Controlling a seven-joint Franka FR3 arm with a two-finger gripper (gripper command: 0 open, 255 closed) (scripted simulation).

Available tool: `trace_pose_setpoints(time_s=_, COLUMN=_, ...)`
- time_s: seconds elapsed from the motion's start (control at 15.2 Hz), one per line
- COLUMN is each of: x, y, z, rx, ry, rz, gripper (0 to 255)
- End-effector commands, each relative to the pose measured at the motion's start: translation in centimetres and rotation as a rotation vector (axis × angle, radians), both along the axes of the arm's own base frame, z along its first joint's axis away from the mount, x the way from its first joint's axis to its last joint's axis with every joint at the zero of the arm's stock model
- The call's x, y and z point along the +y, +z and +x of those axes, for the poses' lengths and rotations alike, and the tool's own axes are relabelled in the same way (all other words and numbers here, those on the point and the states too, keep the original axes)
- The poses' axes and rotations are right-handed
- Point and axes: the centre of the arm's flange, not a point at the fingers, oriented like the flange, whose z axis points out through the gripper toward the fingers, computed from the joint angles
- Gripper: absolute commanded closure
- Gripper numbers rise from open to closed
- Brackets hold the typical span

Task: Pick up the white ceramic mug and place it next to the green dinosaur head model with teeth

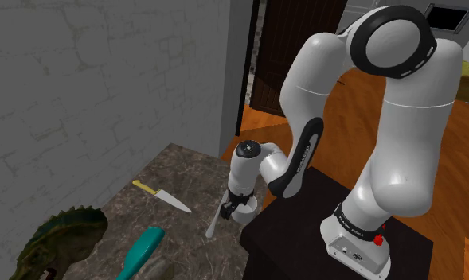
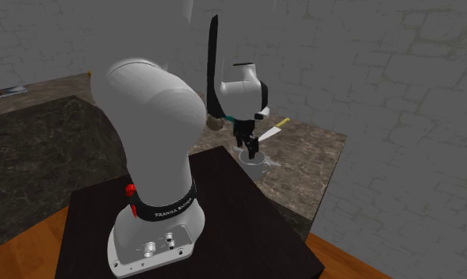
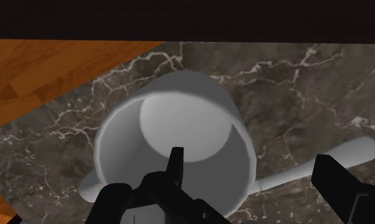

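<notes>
Sitting upright on the dark stone counter (image 3: 294, 83), just beside the black stand (image 1: 304, 227), is the white mug (image 3: 186, 121); the gripper (image 3: 253, 167) hangs right over it, fingers apart, one inside the mug, one outside; the green dinosaur head (image 1: 57, 239) lies well apart.

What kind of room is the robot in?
Probably a kitchen in a house: there is a marbled stone counter with a knife and a mug on it, a wooden floor and a dark door.
</notes>
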Motion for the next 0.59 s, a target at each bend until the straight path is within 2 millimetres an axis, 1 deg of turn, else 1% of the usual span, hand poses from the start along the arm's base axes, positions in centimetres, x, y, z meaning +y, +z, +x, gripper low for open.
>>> trace_pose_setpoints(time_s=0.0, x=-0.16, y=-1.01, z=0.04, rx=0.000, ry=0.000, rz=0.000, gripper=0)
trace_pose_setpoints(time_s=0.07, x=-0.20, y=-1.84, z=0.08, rx=0.000, ry=0.000, rz=0.000, gripper=0)
trace_pose_setpoints(time_s=0.53, x=-0.20, y=-1.84, z=0.08, rx=0.000, ry=0.000, rz=0.000, gripper=0)
